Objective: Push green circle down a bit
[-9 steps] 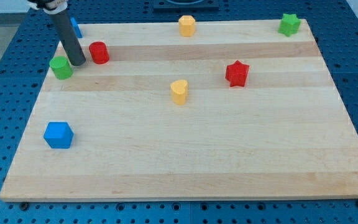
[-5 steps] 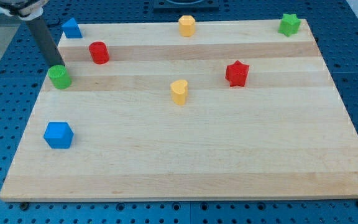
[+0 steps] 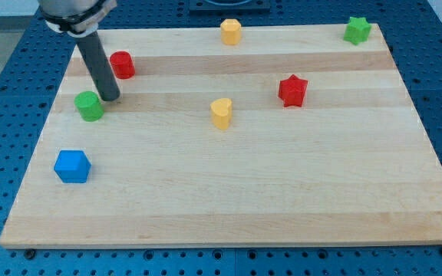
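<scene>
The green circle [image 3: 90,106] is a short green cylinder near the board's left edge, below the red cylinder [image 3: 122,64]. My tip [image 3: 111,97] stands just to the right of the green circle's upper side, very close to it; I cannot tell whether it touches. The dark rod rises from the tip toward the view's top left.
The wooden board [image 3: 282,192] also holds a blue cube [image 3: 72,165] at lower left, a yellow heart [image 3: 221,113] in the middle, a red star [image 3: 292,90], a yellow hexagon [image 3: 231,31] at the top and a green star [image 3: 357,30] at top right.
The green circle has moved down and a little right. My tip went from its upper right to its upper left, then back to its right side. The blue block at top left is now hidden.
</scene>
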`<action>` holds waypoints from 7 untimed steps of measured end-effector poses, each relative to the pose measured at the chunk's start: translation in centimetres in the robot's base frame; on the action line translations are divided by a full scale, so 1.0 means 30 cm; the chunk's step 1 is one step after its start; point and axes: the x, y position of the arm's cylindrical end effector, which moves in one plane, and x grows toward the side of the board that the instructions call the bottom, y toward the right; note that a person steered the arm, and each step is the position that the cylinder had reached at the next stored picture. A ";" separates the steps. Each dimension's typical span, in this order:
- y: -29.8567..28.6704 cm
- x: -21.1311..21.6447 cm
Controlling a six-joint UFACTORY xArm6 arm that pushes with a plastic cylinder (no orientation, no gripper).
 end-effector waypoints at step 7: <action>-0.044 0.140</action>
